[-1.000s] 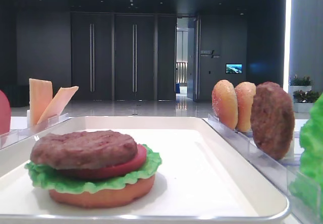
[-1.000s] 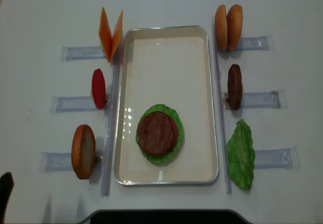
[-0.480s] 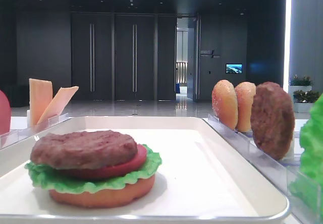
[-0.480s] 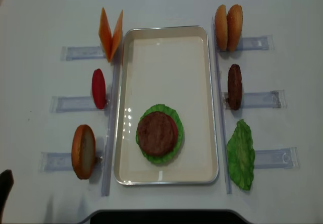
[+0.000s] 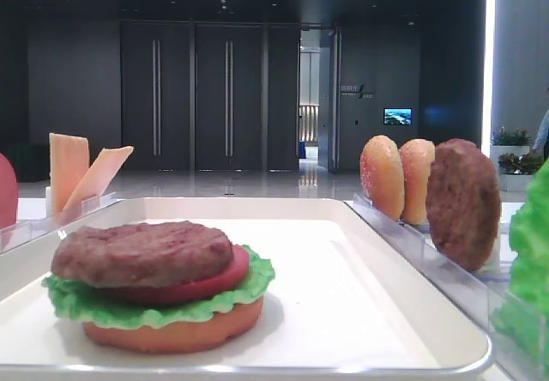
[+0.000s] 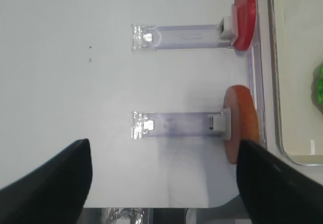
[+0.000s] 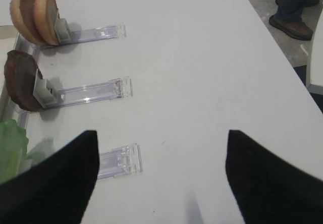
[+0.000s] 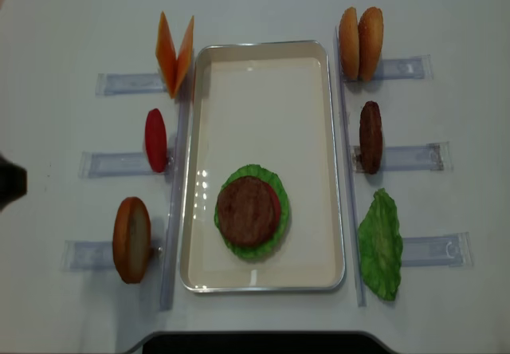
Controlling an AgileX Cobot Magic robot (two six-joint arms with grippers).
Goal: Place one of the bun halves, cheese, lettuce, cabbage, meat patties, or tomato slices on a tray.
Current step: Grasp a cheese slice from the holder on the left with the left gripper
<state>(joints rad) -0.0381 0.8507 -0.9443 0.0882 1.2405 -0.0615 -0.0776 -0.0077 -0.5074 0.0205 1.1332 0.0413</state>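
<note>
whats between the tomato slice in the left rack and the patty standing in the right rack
The white tray. In the overhead view a bare stretch of its floor lies between the tomato slice and the standing patty; the stacked burger sits nearer the front.

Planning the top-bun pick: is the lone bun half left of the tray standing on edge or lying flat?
On edge. The bun half stands upright against its clear rack beside the tray, showing a narrow oval from overhead.

White tray (image 8: 263,67) on a pale grey worktop (image 8: 64,35); brown grainy patty (image 8: 248,210), green lettuce (image 8: 380,246), red tomato slice (image 8: 155,139), orange cheese (image 8: 174,53), speckled tan buns (image 8: 359,43).
</note>
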